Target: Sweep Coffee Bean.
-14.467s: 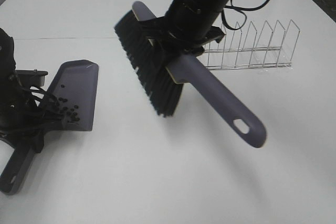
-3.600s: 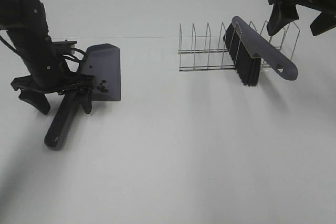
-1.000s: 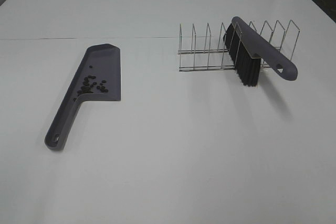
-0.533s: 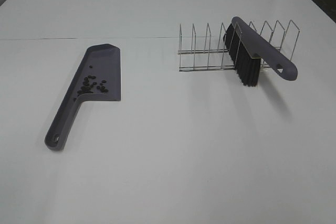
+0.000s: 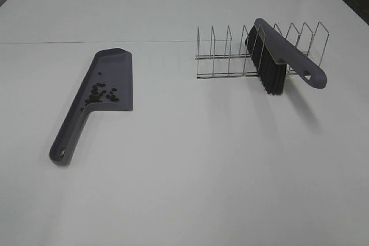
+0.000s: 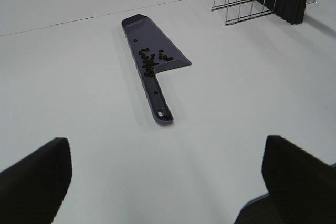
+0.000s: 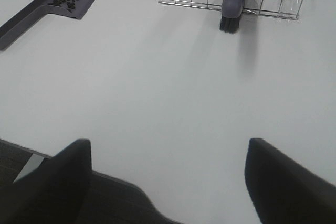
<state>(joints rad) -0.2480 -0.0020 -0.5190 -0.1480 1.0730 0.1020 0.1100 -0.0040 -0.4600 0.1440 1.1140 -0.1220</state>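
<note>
While both arms sit pulled back from the things on the white table [image 5: 190, 165], the left gripper [image 6: 163, 182] and the right gripper [image 7: 165, 182] have their jaws spread wide and hold nothing. Tiny dark coffee beans [image 5: 101, 93] lie bunched together in the purple dustpan [image 5: 118, 67], near where its handle starts. Well apart, the brush [image 5: 274, 56] rests in the wire rack [image 5: 222, 53].

The coffee beans [image 5: 101, 93], tiny dark oval pieces, are gathered in a loose cluster inside the grey dustpan [image 5: 118, 67], near its handle end, with one or two scattered toward its front edge.
</note>
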